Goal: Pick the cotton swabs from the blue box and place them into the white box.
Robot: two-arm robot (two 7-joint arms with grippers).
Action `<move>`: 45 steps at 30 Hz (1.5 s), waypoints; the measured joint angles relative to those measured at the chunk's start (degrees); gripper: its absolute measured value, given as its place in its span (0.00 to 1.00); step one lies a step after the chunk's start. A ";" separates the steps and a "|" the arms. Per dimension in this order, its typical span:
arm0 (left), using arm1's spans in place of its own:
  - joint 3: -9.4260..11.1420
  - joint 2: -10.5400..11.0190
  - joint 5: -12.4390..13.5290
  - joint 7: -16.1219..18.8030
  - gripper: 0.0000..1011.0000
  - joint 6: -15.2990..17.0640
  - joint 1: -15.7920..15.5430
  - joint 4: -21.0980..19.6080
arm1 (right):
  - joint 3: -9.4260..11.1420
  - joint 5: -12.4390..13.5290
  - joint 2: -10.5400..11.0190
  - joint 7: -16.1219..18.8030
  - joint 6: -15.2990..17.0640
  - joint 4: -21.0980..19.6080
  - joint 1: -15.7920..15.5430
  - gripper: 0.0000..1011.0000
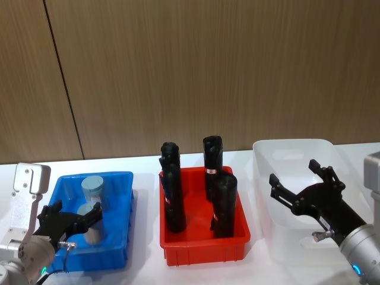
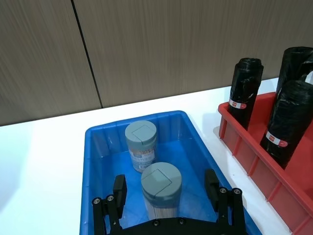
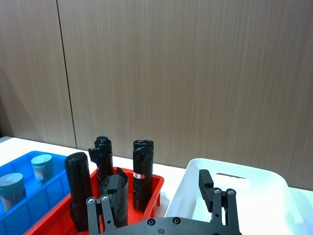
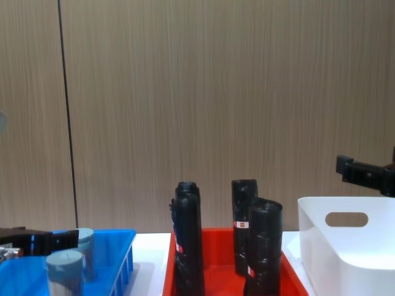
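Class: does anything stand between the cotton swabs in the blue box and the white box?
Yes. The red crate, holding four upright rolls of black plastic bags, sits between the blue box and the white box. The cotton swabs would likely need lifting over them.

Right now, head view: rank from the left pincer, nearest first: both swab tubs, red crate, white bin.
1. Clear blue-lidded swab tub, inside the left pincer.
2. Second such tub, just behind it.
3. Red plastic crate, centre.
4. Glossy white plastic bin, far right.
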 joint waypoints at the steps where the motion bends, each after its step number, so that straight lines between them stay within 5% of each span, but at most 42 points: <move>1: -0.05 -0.20 0.10 -0.35 0.99 0.25 -0.48 0.69 | 0.00 0.00 0.00 0.00 0.00 0.00 0.00 0.99; 45: 0.82 -6.93 3.48 -9.97 0.98 4.10 -13.09 21.48 | 0.00 0.00 0.00 0.00 0.00 0.00 0.00 0.99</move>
